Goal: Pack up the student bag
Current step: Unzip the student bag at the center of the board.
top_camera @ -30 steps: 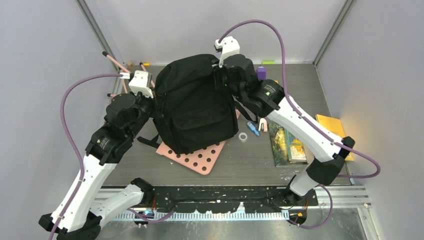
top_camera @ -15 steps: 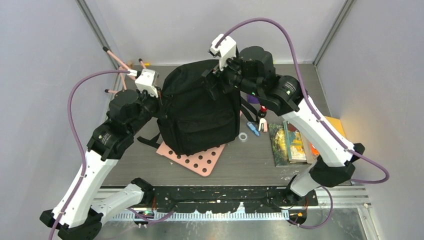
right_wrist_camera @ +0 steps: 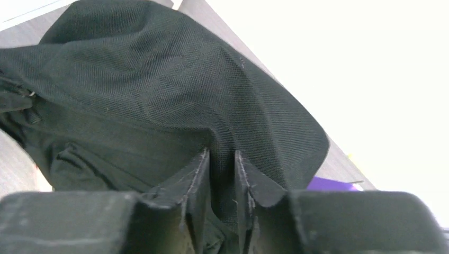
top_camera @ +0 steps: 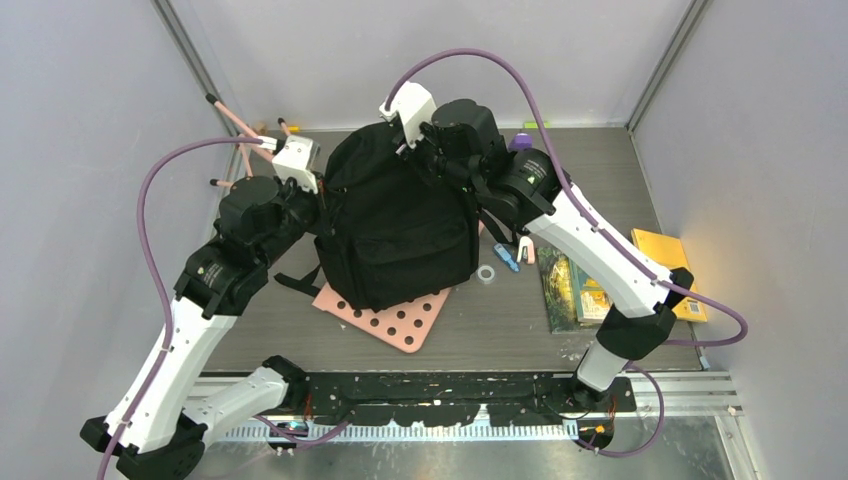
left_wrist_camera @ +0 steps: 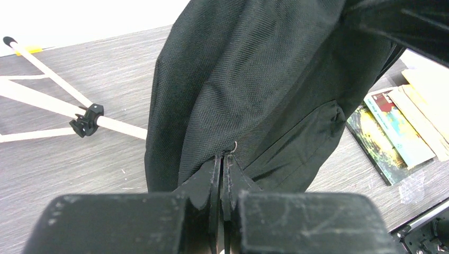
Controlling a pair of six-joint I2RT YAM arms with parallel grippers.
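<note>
My left arm reaches forward, elbow bent. Left gripper point(left_wrist_camera: 225, 156) closed, tips against student bag point(top_camera: 395, 230) side at its 10 o'clock; pinch on fabric unclear. My right arm arches over from 3 o'clock. Right gripper point(right_wrist_camera: 222, 153) is closing on fabric fold at bag's 12 o'clock top. Bag upright on pink board point(top_camera: 400, 322).

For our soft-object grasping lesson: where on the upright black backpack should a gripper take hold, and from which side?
Probably pinch a fold of loose cloth at the top of the backpack, from above: it stands upright, too broad to span, but its limp fabric bunches thin.
</note>
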